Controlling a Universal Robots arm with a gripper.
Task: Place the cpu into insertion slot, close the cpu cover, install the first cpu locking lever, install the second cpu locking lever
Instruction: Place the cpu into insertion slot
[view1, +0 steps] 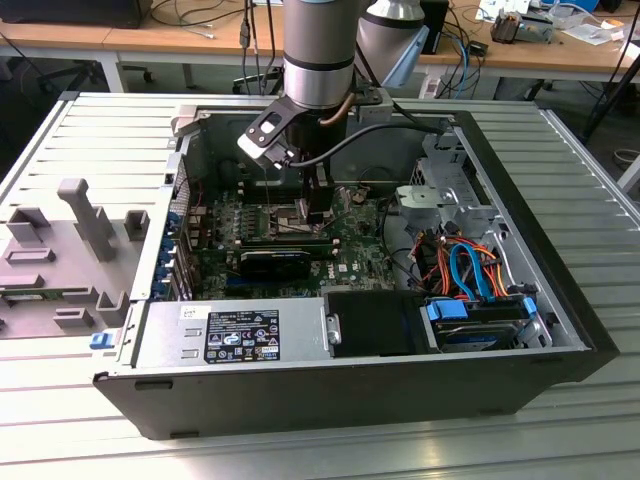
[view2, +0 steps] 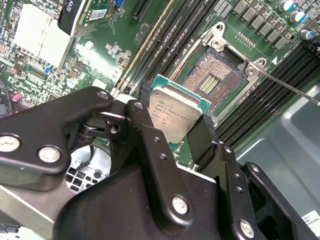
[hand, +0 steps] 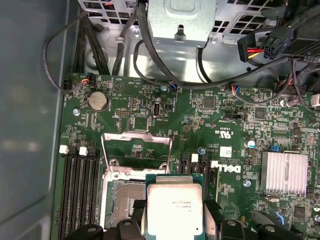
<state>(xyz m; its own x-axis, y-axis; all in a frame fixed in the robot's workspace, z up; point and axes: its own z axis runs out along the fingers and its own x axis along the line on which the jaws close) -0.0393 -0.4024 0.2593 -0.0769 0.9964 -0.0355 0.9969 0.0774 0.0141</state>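
My gripper (view2: 170, 119) is shut on the cpu (view2: 176, 112), a flat square chip with a silver top and green edge, held by two opposite sides between black fingers (view2: 145, 131). In the first wrist view the cpu (hand: 175, 201) hangs just above the green motherboard (hand: 210, 115), overlapping one side of the insertion slot (hand: 121, 205). The insertion slot (view2: 214, 82) lies uncovered, dark centre showing. The cpu cover (hand: 136, 146) stands swung up behind the slot. A thin metal lever (view2: 292, 89) juts out beside the slot. In the exterior view the gripper (view1: 318, 208) reaches down into the open computer case (view1: 560, 300).
Long black memory slots (hand: 80, 195) flank the socket on both sides. A finned heatsink (hand: 284, 172) sits on the board. Black cables (hand: 125, 60) and a drive cage (view1: 450, 195) crowd the case's right side. A power supply (view1: 240, 330) fills the near side. Grey fixtures (view1: 85, 215) sit outside the case.
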